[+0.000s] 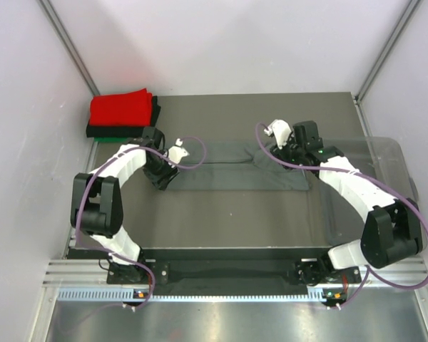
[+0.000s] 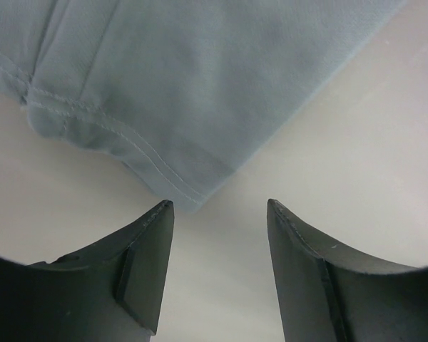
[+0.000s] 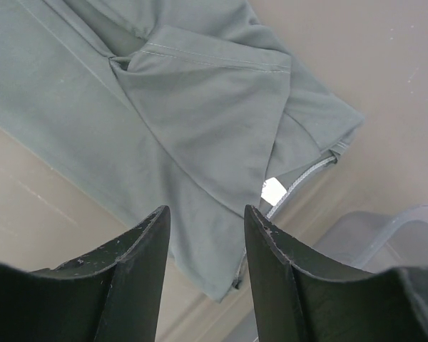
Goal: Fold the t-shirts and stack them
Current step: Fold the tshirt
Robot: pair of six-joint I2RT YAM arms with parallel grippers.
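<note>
- Far left at the back is the done pile: the red t-shirt on top, a black one under it and a green one at the bottom. It sits near the left arm and well away from the right arm.
- The left gripper is down at the left end of the dark grey t-shirt. Its fingers are spread fairly wide with nothing between them but bare table. The stitched corner of the cloth lies just ahead of the tips, a bit toward the left finger, so it's not pinched yet.
- The grey shirt is already folded into a long band on the table. Its long axis runs side to side, straight from one gripper to the other, so each arm has its own end and neither has to reach.
- The right gripper is over the right end, where the sleeve folds and a little white tag show. Its fingers are apart too, a touch narrower, with grey cloth showing in the gap. I'd say it's above the cloth and not holding it.
- Far right, the clear bin sits just beside that end of the shirt.
- My guess is the next fold goes end to end, and the left end only needs a short push forward to get caught.
</note>
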